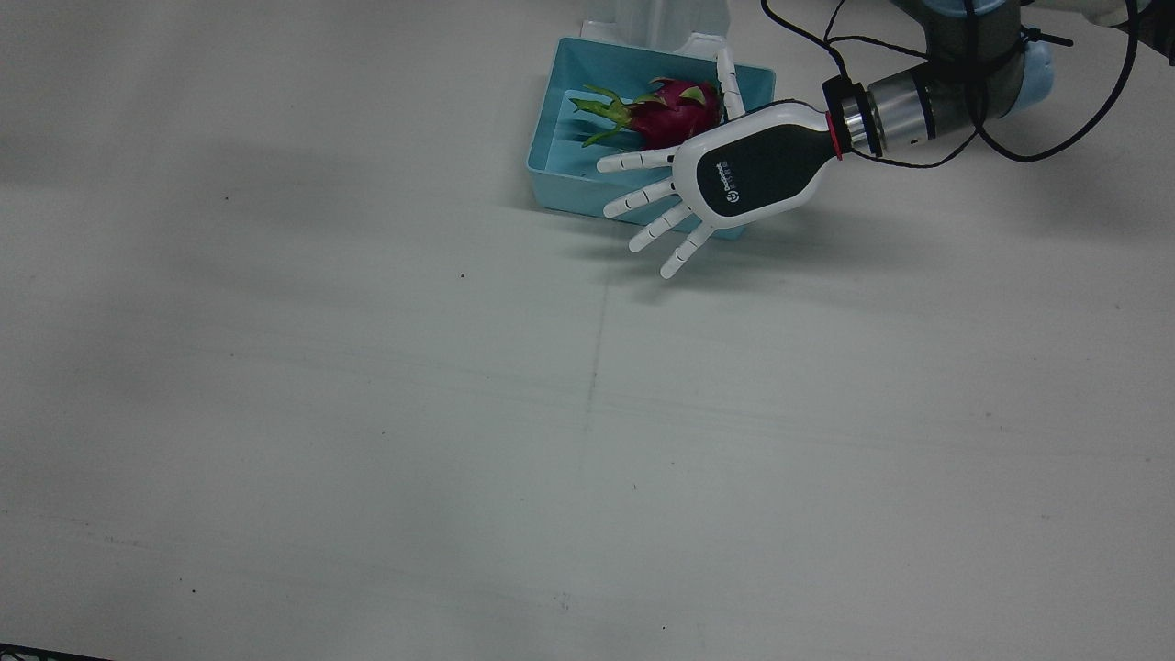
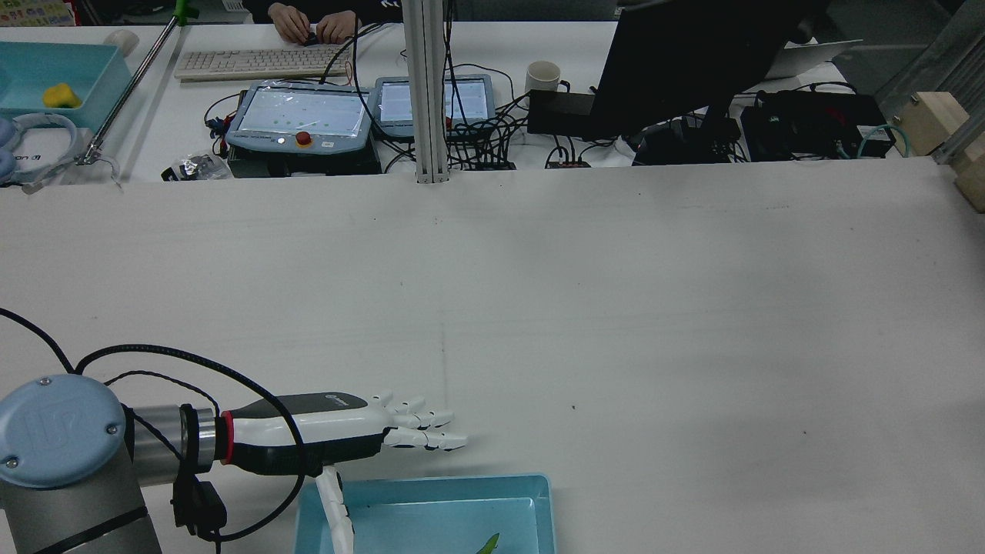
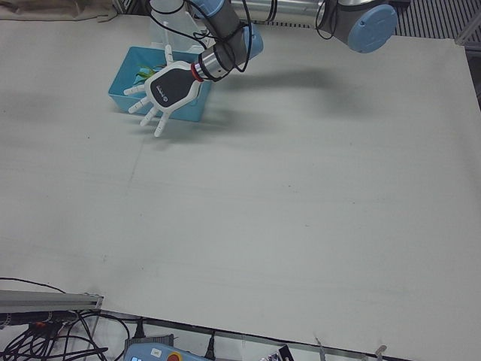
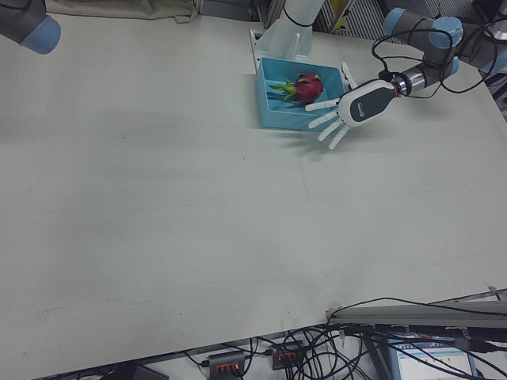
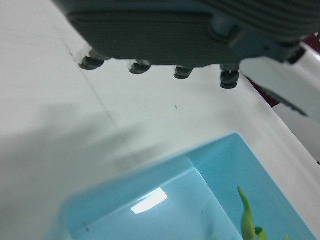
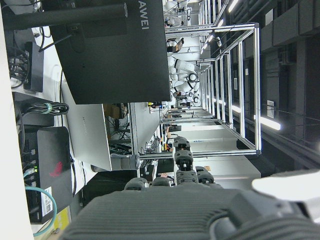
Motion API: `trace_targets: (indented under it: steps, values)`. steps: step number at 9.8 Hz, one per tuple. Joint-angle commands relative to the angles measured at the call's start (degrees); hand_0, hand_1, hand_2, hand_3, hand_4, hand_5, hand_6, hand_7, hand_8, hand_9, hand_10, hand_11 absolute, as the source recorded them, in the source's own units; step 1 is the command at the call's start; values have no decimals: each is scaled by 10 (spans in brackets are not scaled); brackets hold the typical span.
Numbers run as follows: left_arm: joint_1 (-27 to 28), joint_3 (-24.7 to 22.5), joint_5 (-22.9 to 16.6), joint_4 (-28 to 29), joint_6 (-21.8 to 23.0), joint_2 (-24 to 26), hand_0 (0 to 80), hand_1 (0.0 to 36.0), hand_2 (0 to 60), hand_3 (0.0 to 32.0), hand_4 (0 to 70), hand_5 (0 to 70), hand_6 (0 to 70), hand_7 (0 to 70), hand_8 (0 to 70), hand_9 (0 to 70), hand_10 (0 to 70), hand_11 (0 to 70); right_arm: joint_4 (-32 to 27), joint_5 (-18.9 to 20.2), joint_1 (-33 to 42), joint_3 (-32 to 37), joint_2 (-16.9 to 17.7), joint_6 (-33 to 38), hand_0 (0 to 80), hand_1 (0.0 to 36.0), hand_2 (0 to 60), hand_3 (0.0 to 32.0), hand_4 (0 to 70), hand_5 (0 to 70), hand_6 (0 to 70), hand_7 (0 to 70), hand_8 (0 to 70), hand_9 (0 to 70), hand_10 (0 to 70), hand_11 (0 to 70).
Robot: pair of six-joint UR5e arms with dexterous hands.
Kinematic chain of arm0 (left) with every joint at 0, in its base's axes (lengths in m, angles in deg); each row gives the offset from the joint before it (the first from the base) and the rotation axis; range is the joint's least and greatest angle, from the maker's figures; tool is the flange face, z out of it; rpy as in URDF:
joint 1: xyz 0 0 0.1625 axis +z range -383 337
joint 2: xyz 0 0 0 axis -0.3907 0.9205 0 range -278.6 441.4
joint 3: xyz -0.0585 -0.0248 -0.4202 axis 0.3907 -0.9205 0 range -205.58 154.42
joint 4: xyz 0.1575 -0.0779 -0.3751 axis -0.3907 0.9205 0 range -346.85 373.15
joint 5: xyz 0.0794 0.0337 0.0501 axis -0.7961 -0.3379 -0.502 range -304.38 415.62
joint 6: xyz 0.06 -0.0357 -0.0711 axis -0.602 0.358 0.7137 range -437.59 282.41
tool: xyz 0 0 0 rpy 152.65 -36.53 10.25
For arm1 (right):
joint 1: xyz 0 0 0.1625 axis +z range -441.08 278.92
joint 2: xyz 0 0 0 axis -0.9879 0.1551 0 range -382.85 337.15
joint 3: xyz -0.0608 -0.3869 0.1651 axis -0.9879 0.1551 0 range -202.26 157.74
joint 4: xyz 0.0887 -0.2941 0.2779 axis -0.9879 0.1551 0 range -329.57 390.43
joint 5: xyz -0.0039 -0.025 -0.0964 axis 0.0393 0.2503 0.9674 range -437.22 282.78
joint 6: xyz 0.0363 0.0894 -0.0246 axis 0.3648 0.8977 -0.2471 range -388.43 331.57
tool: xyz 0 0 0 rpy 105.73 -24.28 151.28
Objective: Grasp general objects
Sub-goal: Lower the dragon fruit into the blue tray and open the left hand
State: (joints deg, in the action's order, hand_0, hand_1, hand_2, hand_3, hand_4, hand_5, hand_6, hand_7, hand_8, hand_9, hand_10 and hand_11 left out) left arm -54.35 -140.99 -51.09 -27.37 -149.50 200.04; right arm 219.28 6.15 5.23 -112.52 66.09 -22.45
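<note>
A pink dragon fruit (image 1: 679,112) with green leaf tips lies in a light blue bin (image 1: 560,174) at the table's far edge, near the arms' pedestals. My left hand (image 1: 734,174) hovers palm down over the bin's near right corner, open, fingers spread, thumb beside the fruit, holding nothing. It also shows in the rear view (image 2: 323,431), the left-front view (image 3: 169,86) and the right-front view (image 4: 360,103). The left hand view shows the bin floor (image 5: 150,200) and a green leaf tip (image 5: 247,220). My right hand (image 6: 175,210) shows only in its own view, open and empty, facing the room.
A white mount (image 1: 661,23) stands just behind the bin. The right arm's elbow (image 3: 368,22) is raised at the table's far edge. Monitors, a keyboard (image 2: 254,61) and cables lie on the operators' desk beyond the table.
</note>
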Motion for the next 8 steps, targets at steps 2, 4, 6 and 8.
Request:
trace_targets:
  steps: [2,4,6,8]
  values:
    - [-186,37,-11,46,89,8,436,0,0,94,0,7,0,96,6,5,0,0,0,0,1,-1,0,0,0,0,0,0,0,0,0,0,0,0,0,0]
    - [-275,113,-11,152,188,10,448,0,0,38,0,15,0,115,6,9,0,0,0,-1,0,-2,0,0,0,0,0,0,0,0,0,0,0,0,0,0]
    - [-355,204,-11,259,262,9,461,0,0,0,42,26,21,152,0,16,13,22,0,-1,0,-3,0,-1,0,0,0,0,0,0,0,0,0,0,0,0]
    - [-410,356,-11,443,349,4,462,0,0,0,114,39,70,188,16,23,35,53,0,0,1,-3,0,-1,0,0,0,0,0,0,0,0,0,0,0,0]
